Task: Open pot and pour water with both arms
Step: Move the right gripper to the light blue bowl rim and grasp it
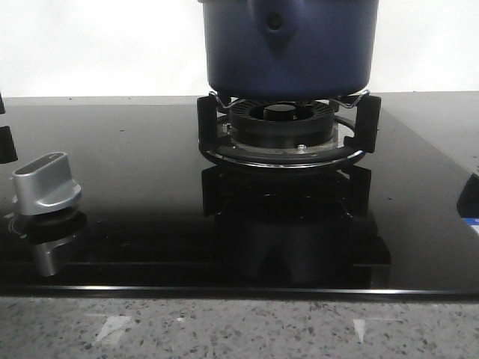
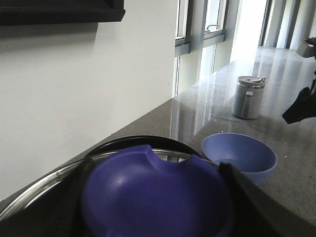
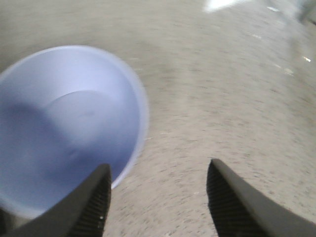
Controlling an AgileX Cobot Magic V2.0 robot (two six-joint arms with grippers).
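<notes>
In the front view the dark navy-blue pot (image 1: 288, 45) stands on the black burner grate (image 1: 284, 123), its top cut off by the frame. Neither gripper shows there. In the left wrist view my left gripper (image 2: 157, 165) is shut on the lid's blue knob (image 2: 158, 192), a dark finger pressed to each side. The lid's metal rim (image 2: 44, 190) curves out behind the knob. In the right wrist view my right gripper (image 3: 159, 168) is open and holds nothing, over the speckled counter and beside a pale blue bowl (image 3: 64, 123).
A silver stove knob (image 1: 46, 183) sits at the front left of the glossy black hob. The blue bowl (image 2: 239, 155) and a grey lidded jar (image 2: 248, 97) stand on the counter beyond the pot. A dark part of the right arm (image 2: 301, 106) hangs nearby.
</notes>
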